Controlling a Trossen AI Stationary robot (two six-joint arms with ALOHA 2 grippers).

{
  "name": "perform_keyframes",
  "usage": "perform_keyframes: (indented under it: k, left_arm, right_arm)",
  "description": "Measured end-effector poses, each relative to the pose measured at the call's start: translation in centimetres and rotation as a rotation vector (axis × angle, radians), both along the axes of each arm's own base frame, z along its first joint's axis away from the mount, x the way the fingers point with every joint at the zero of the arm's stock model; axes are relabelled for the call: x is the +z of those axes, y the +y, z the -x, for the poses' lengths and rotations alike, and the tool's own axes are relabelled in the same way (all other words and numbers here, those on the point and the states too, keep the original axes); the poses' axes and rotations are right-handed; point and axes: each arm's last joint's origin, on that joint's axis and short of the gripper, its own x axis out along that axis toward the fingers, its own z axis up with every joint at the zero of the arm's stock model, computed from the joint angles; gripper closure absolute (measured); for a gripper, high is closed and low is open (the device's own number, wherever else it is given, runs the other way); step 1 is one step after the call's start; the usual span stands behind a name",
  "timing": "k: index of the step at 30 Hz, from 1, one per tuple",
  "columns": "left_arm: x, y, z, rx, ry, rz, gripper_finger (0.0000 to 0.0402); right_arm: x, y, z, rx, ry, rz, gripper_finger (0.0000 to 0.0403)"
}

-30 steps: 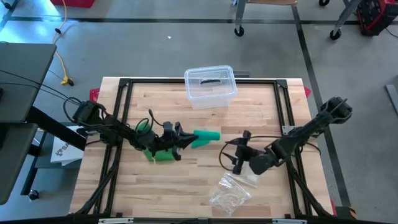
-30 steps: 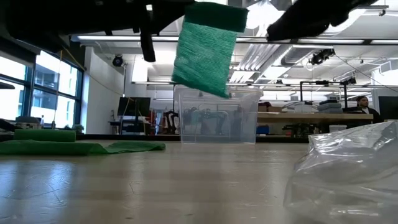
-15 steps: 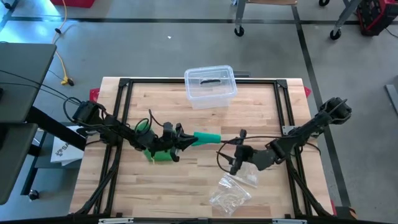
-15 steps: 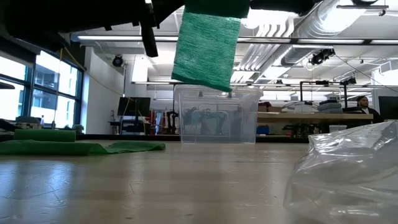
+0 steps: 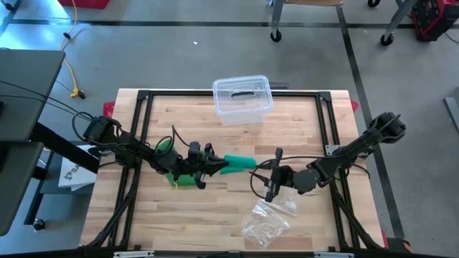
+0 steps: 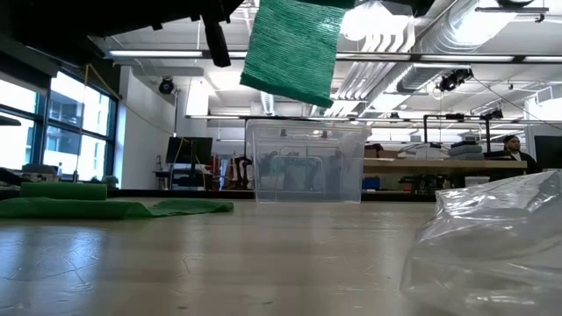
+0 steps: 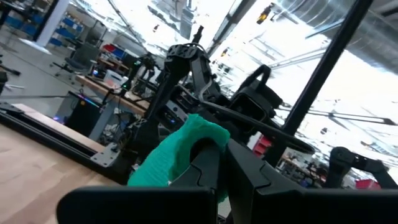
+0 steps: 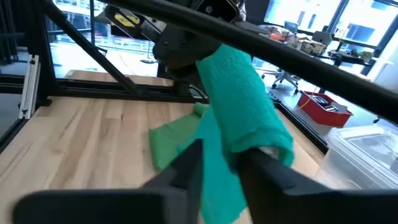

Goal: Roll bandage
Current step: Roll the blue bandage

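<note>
The green bandage is partly rolled. Its rolled part (image 5: 238,163) hangs in the air between my two grippers and shows high up in the low view (image 6: 290,48). Its loose tail (image 5: 183,179) hangs below the roll; a separate green cloth lies flat on the wooden table, under the left arm. My left gripper (image 5: 214,166) is shut at the roll's left end. From the right, my right gripper (image 5: 259,170) meets the roll's other end, its fingers closing on the green cloth (image 8: 242,106). My left gripper holds the roll's left end (image 7: 180,155), reaching almost level from the table's left. The cloth wraps around the shut fingertips (image 7: 208,155) and hides the place of contact. The roll sticks out beyond them, clear of the table. My right gripper takes the roll's right end (image 8: 261,140) between its two fingers (image 8: 189,165). It comes about level from the table's right, along the roll. Cloth fills the gap and drapes over one finger. The roll is lifted clear; a strip hangs down toward the table.
A clear plastic box (image 5: 242,99) stands at the table's far edge. A crumpled clear bag (image 5: 265,221) lies near the front, below the right gripper. Black frame rails (image 5: 143,115) border the table. A person (image 6: 511,145) sits far off in the room.
My right gripper has moved toward the table's left and risen a little, coming up to the roll's right end. The roll has risen slightly and swung from slanted to nearly level between the grippers. The separate green cloth has stayed on the table.
</note>
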Motion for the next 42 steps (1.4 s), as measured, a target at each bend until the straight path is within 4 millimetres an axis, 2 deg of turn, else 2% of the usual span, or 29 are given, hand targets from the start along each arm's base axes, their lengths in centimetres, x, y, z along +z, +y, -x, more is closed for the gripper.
perform_keyframes:
  k: [2,4,8,14,20,23,28,32,38,42]
  left_arm:
    - [0.0,-0.1,0.0,-0.015,0.002,-0.007,0.0396]
    - [-0.1,-0.1,0.0,-0.023,0.011,-0.013,0.0396]
    - [-0.3,-0.1,-0.2,-0.079,0.025,-0.048,0.0381]
    - [-0.9,-0.3,-0.4,-0.198,0.07,-0.13,0.0302]
    - [-1.1,-0.8,-0.3,-0.154,0.076,-0.383,0.0249]
    - [-1.3,-1.7,0.0,-0.122,0.076,-0.553,0.0245]
    - [-1.2,-3.4,0.6,-0.009,0.068,-0.786,0.0251]
    - [-0.4,-5.4,0.6,-0.004,0.045,-0.919,0.026]
    - [0.6,-8.4,-0.3,0.132,0.276,-1.111,0.0268]
    - [2.6,-9.9,-0.6,0.246,0.374,-1.104,0.0268]
  right_arm:
    - [0.0,0.0,0.0,0.003,-0.003,-0.003,0.0366]
    - [0.0,0.2,0.1,0.015,-0.004,-0.008,0.0392]
    - [0.5,0.7,0.6,0.024,-0.029,-0.056,0.0393]
    - [2.4,0.6,2.3,0.074,-0.079,-0.2,0.04]
    - [3.5,-0.2,3.9,0.153,-0.04,-0.374,0.0402]
    - [3.8,-0.5,4.3,0.164,-0.027,-0.404,0.0402]
    - [3.9,-0.3,4.6,0.279,0.01,-0.443,0.0402]
    - [3.9,-0.1,4.6,0.346,0.033,-0.476,0.0402]
    - [4.2,0.2,4.9,0.391,0.03,-0.5,0.0402]
    - [4.8,0.4,5.6,0.419,0.012,-0.51,0.0402]
